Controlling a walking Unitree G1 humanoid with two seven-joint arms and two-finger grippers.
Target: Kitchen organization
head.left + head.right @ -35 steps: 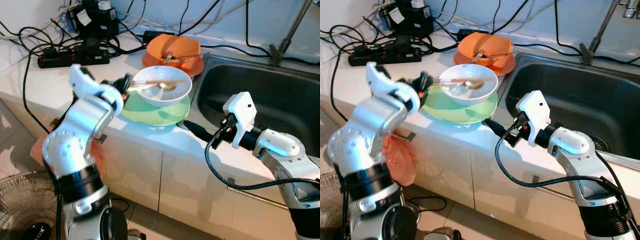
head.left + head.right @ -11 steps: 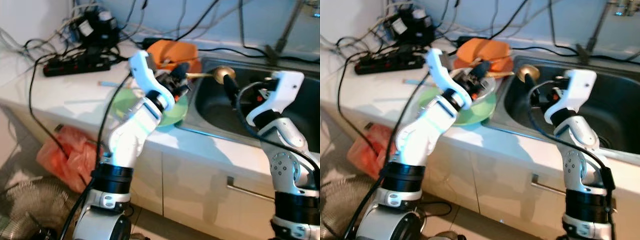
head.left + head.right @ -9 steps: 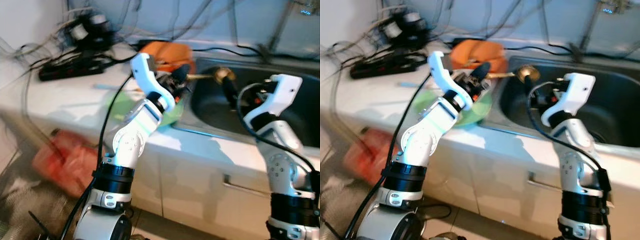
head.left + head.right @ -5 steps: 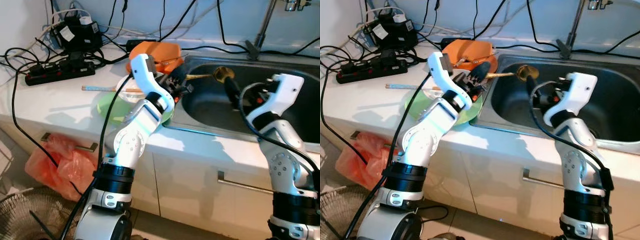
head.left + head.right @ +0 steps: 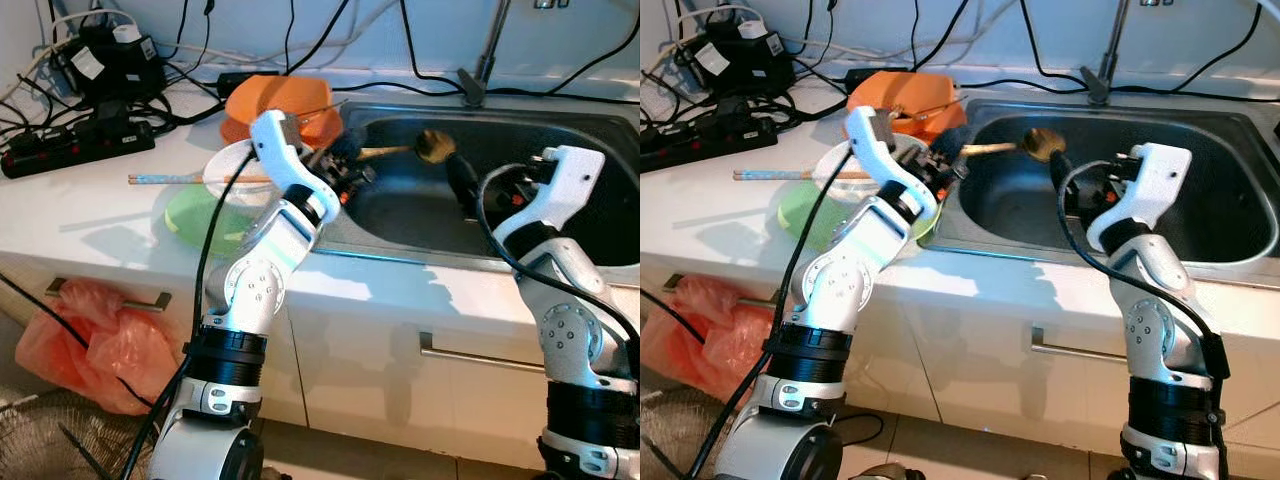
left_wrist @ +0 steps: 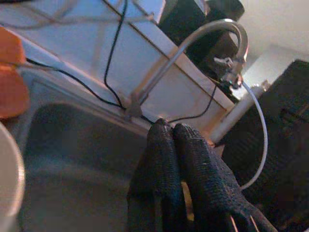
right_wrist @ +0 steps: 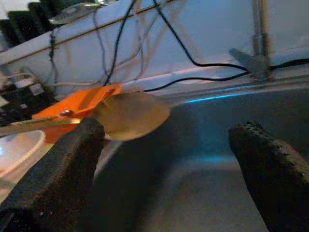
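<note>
The left tool (image 5: 345, 165) is pinching the handle end of a brass-coloured spoon (image 5: 415, 149), its two black fingers (image 6: 178, 159) pressed together on it, and is holding the spoon out level over the near left corner of the steel sink (image 5: 600, 140). The spoon's long axis is running across the robot's front, from the left tool on the bench side toward the right, with the round bowl end hanging in the air above the basin. The right tool (image 5: 462, 185) is waiting above the sink with its fingers (image 7: 72, 159) spread wide apart, and the spoon's bowl is sitting just beyond one of them, slightly above and toward the bench. So the right tool is the nearer one to the bowl end, and a handover or a drop into the sink is looking like the likely next move. Behind the left arm, a white bowl (image 5: 232, 170) is resting on a green plate (image 5: 195, 222), with orange dishes (image 5: 270, 100) near the wall.
</note>
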